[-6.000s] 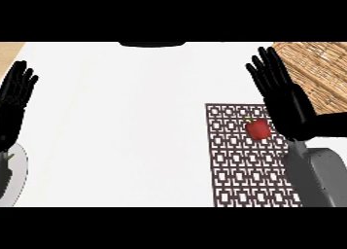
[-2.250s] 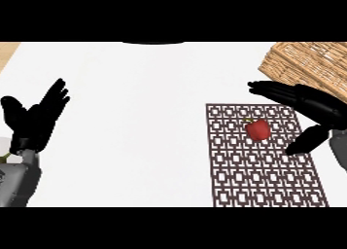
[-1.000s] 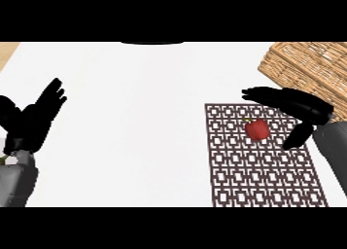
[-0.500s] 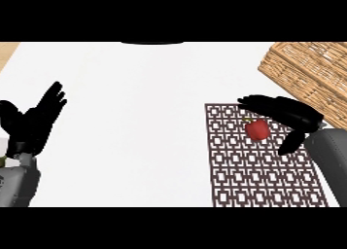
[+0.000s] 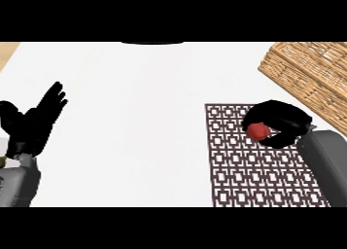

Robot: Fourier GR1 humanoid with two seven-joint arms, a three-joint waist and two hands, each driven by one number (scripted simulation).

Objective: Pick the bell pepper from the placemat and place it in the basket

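Your right hand (image 5: 278,122) curls round the bell pepper (image 5: 257,131) on the placemat (image 5: 240,180), ready for lifting toward the basket (image 5: 316,73) far right; your left hand (image 5: 31,124) rests open.

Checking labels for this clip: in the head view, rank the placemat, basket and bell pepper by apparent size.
1. placemat
2. basket, cut off by the view's edge, so unsure
3. bell pepper, partly hidden by the right hand
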